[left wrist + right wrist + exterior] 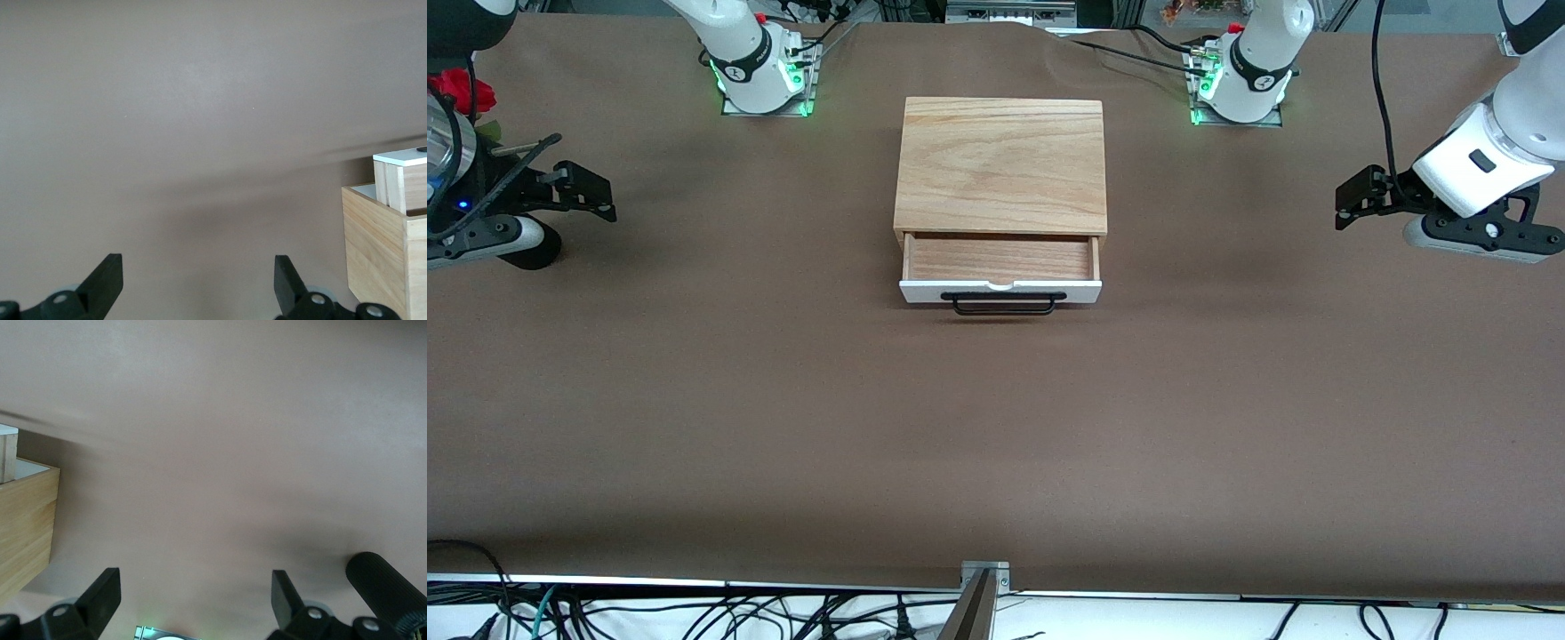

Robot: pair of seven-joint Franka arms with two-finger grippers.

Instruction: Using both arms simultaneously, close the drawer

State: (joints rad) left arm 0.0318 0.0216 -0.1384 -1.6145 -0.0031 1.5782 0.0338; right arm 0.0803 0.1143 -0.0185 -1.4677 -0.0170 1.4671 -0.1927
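The drawer point(1000, 258) stands pulled out of the light oak casing point(1000, 164) at the table's middle. Its white front panel point(1000, 290) and black bar handle point(1005, 305) face the front camera, and the reddish-brown inside is bare. My left gripper point(1347, 203) hangs open and empty over the table at the left arm's end, well apart from the drawer. My right gripper point(603, 196) hangs open and empty over the right arm's end. The left wrist view shows its open gripper point(198, 283) and the drawer's end point(400, 175). The right wrist view shows its open gripper point(193, 597) and the casing point(23, 520).
Brown table cloth point(996, 427) covers the whole table. The two green-lit arm bases point(760, 80) point(1240, 84) stand farther from the front camera than the casing. Red flowers point(463, 89) sit at the right arm's end. Cables run along the table's near edge.
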